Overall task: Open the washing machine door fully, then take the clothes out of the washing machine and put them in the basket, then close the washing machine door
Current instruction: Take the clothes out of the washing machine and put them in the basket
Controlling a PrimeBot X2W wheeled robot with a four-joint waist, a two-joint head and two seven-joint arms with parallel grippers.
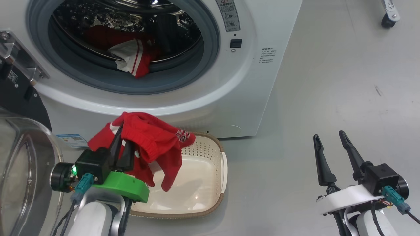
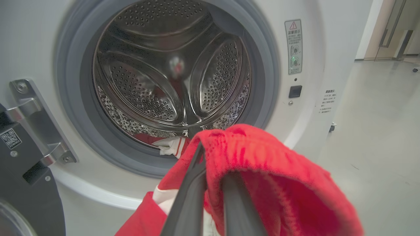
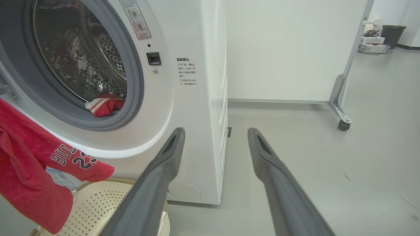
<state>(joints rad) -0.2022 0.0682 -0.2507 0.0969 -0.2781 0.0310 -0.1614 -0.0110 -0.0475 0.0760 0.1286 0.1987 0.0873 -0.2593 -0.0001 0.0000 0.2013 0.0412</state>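
Now | left fingers (image 1: 127, 157) pinching red garment (image 1: 157, 137) (draped over their tips) above basket (image 1: 224, 170) | right fingers (image 1: 322, 164) spread

Grey floor (image 1: 344, 98) under me: white washing machine (image 1: 256, 82) stands on it, cream basket (image 1: 203, 149) just in front, partition caster (image 3: 343, 125) further to my right.
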